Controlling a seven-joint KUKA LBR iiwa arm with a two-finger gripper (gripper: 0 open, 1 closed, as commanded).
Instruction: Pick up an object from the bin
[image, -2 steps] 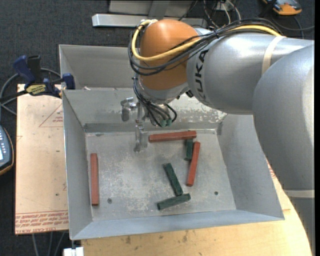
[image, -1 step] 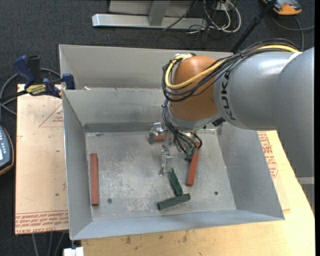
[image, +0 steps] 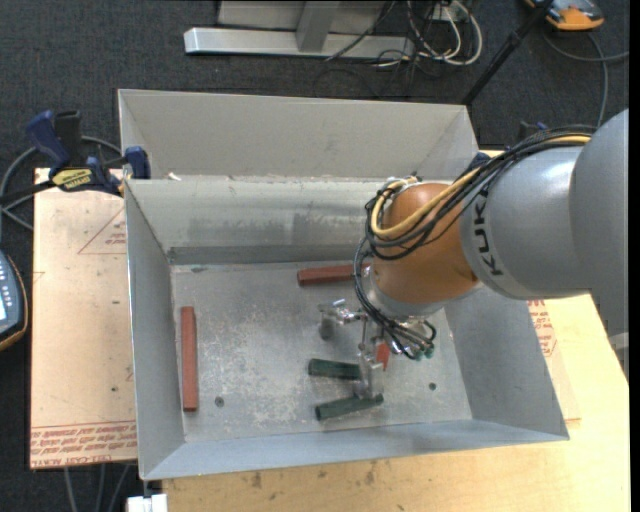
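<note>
My gripper (image: 371, 356) hangs low in the middle right of the bin, under the arm's orange cover. Its lower end sits just right of a dark green bar (image: 334, 369) lying on the floor. A second dark green bar (image: 348, 406) lies a little nearer the front wall, just below the gripper. A red-brown bar (image: 325, 274) rests near the back wall, left of the arm and partly hidden by it. I cannot see anything held.
A long red-brown bar (image: 188, 357) lies along the left wall, far from the gripper. The arm and its cables cover the bin's right side.
</note>
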